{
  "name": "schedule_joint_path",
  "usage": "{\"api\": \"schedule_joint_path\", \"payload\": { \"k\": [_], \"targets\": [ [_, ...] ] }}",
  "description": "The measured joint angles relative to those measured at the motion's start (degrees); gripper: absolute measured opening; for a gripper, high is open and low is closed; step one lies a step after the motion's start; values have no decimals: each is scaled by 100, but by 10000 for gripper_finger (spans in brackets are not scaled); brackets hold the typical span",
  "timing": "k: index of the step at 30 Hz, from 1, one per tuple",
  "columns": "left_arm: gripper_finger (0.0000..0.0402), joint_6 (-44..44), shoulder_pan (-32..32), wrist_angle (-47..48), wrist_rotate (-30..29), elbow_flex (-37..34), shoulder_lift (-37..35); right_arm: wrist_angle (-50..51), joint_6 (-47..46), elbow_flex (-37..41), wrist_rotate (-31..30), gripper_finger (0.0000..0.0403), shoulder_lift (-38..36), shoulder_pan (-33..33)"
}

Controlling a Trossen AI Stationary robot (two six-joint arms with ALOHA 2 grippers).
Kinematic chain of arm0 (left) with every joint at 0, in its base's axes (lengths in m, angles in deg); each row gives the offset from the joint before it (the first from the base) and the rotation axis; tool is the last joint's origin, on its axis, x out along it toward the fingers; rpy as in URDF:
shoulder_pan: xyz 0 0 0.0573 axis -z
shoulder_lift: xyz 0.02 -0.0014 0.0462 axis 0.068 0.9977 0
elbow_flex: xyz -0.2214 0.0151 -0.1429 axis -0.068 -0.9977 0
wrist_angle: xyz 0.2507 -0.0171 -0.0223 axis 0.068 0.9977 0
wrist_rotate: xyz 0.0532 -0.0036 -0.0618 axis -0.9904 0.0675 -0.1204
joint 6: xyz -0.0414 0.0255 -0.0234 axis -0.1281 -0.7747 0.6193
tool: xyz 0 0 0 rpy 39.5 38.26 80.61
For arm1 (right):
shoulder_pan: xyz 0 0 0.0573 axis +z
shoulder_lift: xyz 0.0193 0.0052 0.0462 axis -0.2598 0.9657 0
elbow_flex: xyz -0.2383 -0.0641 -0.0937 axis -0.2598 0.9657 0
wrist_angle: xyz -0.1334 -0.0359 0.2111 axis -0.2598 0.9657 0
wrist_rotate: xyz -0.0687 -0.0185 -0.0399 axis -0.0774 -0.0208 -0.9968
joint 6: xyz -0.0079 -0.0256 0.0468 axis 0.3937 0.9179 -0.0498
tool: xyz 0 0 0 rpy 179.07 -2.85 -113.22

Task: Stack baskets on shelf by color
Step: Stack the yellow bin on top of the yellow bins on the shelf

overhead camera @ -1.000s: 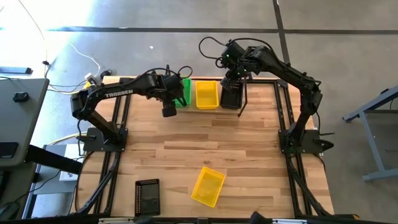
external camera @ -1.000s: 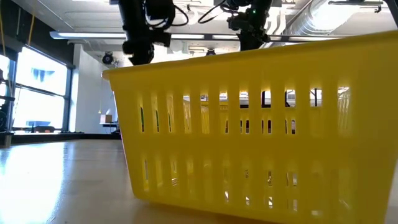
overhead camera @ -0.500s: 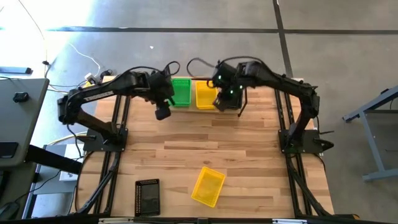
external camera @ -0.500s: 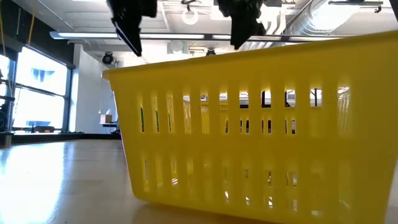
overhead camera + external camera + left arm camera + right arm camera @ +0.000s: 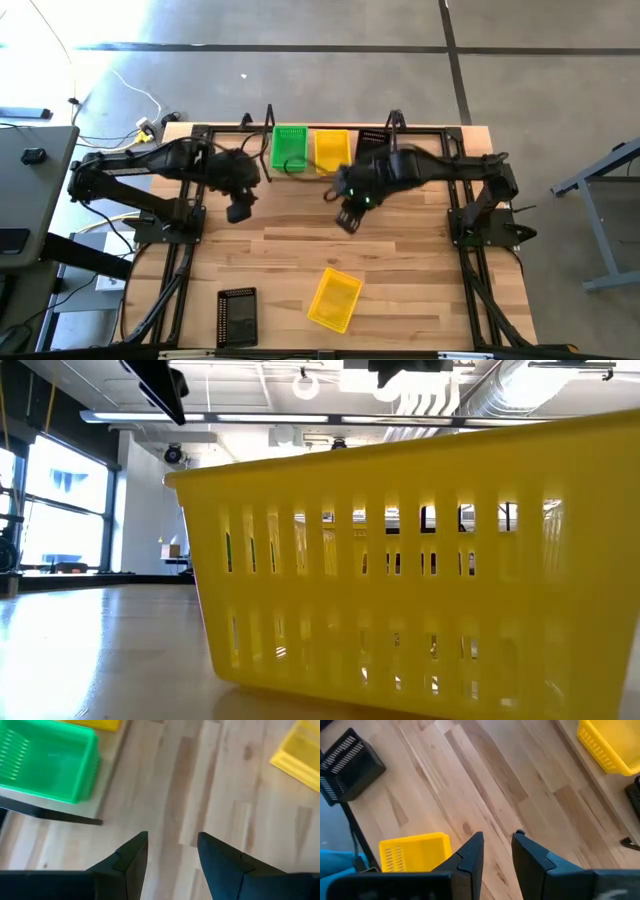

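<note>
Black arms reach over bare wood, left tool [image 5: 238, 212] and right tool [image 5: 344, 221] empty.

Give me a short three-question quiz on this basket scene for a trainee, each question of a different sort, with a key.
1. True or false: the left gripper is holding a green basket.
2. Multiple choice: which loose baskets lie at the table's near edge? A) one yellow basket and one black basket; B) two green; C) one green and one yellow.
3. Fill in: on the shelf, the stacks run green stack, yellow stack, then ____.

Key
1. False: both the left and the right gripper are open and empty over bare wood.
2. A
3. black
</note>
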Motion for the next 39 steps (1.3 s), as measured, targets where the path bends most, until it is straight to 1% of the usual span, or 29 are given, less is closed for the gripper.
{"api": "schedule_joint_path", "payload": {
  "k": [3, 8, 12, 14, 18, 21, 24, 31, 39],
  "targets": [
    [162, 194, 332, 18, -1, -11, -92, -20, -351, 0, -333, 87, 2, 381],
    [162, 365, 786, 17, -3, -13, -149, -323, -1038, 0, -572, 87, 2, 949],
    [161, 368, 1017, 16, -40, -13, -148, -535, -1552, 0, -774, 91, 88, 1361],
    [162, 376, 1083, 10, -42, -13, -144, -644, -1715, 0, -788, 103, 158, 1527],
    [163, 455, 1147, 10, -83, -13, -140, -668, -1980, 0, -765, 140, 378, 1791],
    [161, 521, 1147, 10, -80, -13, -140, -900, -2012, 0, -644, 165, 567, 1945],
    [161, 522, 1145, 9, -83, -13, -140, -1234, -1971, 0, -439, 177, 777, 2070],
    [161, 683, 1145, 15, -82, -13, -140, -1896, -1826, 0, -236, 174, 1270, 2343],
    [161, 684, 1145, 29, -82, -13, -140, -2711, -1520, 0, -196, 172, 1873, 2656]
  ]
}}
